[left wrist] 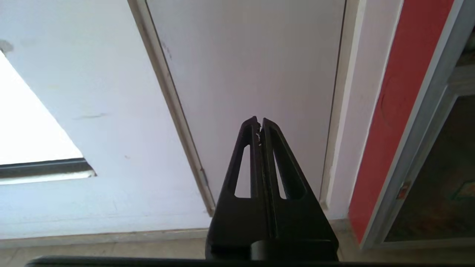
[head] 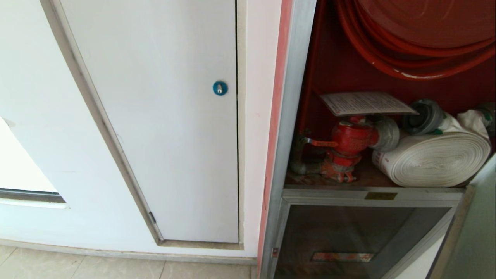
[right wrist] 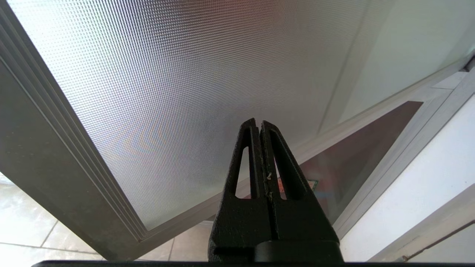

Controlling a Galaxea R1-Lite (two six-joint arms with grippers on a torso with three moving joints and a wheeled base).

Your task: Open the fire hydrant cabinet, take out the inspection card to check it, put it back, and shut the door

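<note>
Cabinet is open. In the head view the fire hydrant cabinet (head: 310, 97) fills the right half of the frame, red interior exposed. The inspection card (head: 364, 103) lies roughly flat, slightly tilted, on top of the red valve (head: 350, 137), right of centre, under the red hose reel (head: 418, 35) and just left of the rolled white hose (head: 434, 157).

Handling, as we judge it: the card is a light sheet, probably in a slick sleeve, floppy and thin, not fragile. It only rests on the valve, so a nudge could slide it off behind the valve. We'd pinch the near overhanging edge on the left of the card, where nothing sits below it, and lift without dragging.

The door (right wrist: 167, 81) is swung out; the right wrist view sees its textured glass and aluminium frame close up. It looks stiff and light on its hinges. We'd push on the frame, not the glass.

Left gripper (left wrist: 259, 124): fingers pressed together, holding nothing, facing the white panel (left wrist: 245, 59) left of the cabinet, well away from the card. Right gripper (right wrist: 258, 126): fingers pressed together, empty, near the door. Neither arm shows in the head view.
</note>
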